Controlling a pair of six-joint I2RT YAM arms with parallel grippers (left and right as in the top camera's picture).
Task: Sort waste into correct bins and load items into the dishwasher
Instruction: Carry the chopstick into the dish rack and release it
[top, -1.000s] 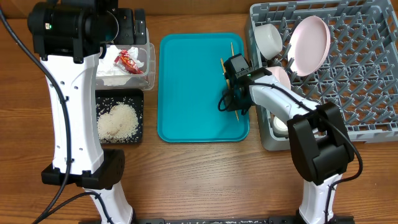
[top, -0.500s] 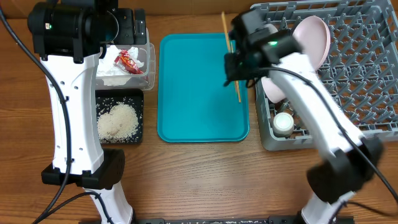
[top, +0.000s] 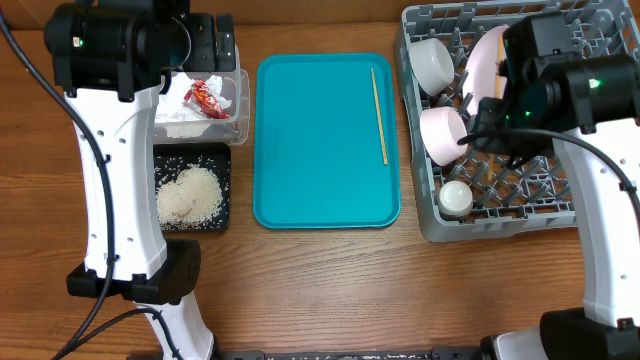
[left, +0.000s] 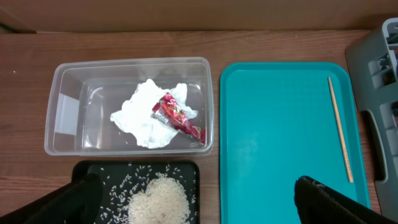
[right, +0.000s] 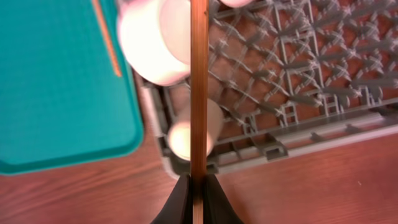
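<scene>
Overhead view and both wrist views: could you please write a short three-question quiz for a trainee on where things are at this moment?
1. Multiple choice: what does the right pincer hold? A) a chopstick B) a fork C) nothing
2. True or false: the red wrapper lies on the napkin inside the clear tub.
3. Fill in: the loose chopstick lies on the ____ tray.

Key: 1 A. 2 true. 3 teal, that is, the teal tray.
</scene>
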